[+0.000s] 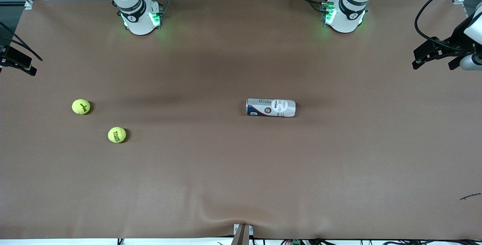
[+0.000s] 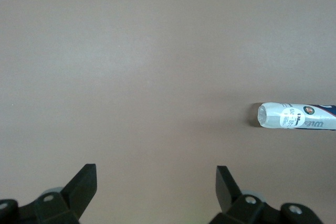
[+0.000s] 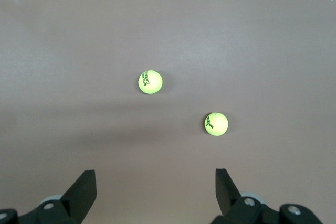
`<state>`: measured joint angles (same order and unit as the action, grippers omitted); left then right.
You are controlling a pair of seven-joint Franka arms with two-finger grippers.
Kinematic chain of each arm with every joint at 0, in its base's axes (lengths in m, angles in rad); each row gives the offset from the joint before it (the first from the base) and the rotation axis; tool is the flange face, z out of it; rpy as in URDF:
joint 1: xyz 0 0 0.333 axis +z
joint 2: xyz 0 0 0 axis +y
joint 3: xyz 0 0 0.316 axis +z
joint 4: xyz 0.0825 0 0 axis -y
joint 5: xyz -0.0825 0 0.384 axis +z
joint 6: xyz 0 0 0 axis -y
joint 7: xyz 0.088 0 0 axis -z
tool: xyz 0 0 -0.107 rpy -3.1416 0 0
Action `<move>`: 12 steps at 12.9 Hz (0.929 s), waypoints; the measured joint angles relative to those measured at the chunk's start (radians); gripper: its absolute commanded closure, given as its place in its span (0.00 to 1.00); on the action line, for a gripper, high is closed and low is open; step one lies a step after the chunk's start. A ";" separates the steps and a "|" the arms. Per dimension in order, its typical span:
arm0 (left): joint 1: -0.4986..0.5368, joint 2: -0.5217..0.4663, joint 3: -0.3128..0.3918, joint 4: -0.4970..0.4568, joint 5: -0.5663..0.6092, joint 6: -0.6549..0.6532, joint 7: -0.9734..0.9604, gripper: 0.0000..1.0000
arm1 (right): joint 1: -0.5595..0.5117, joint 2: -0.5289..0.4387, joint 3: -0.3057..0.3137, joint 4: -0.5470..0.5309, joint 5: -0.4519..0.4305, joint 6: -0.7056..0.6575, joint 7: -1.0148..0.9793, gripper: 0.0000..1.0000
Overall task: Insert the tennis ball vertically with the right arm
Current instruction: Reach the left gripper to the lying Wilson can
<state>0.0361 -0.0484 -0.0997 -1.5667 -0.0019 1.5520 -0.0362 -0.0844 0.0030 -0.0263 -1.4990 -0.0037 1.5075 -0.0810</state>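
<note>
Right hand hangs wide open and empty, high over the counter's right-arm end, two tennis balls lying below. Left hand, also wide open and empty, waits over the left-arm end. A ball can lies on its side mid-counter.

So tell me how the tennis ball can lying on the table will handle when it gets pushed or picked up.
The tennis ball can lies on its side, so a sideways nudge would probably roll it. Its clear plastic wall suggests a light, slick, slightly squeezable body. Stood upright it looks tall and narrow, so likely tippy.
</note>
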 measured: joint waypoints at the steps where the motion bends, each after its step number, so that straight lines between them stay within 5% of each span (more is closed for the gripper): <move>1: 0.000 0.001 0.000 0.000 0.000 0.000 0.000 0.00 | 0.000 0.000 0.000 0.000 0.000 -0.001 0.000 0.00; 6: -0.010 0.015 -0.008 -0.004 0.000 -0.023 0.001 0.00 | 0.000 0.000 0.000 0.000 0.000 -0.012 0.000 0.00; 12: -0.053 0.172 -0.101 -0.005 -0.001 -0.024 0.003 0.00 | 0.002 0.002 0.003 -0.003 0.000 -0.024 0.000 0.00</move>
<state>-0.0173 0.1237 -0.2009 -1.5718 -0.0029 1.5284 -0.0335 -0.0828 0.0049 -0.0235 -1.5024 -0.0037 1.4833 -0.0810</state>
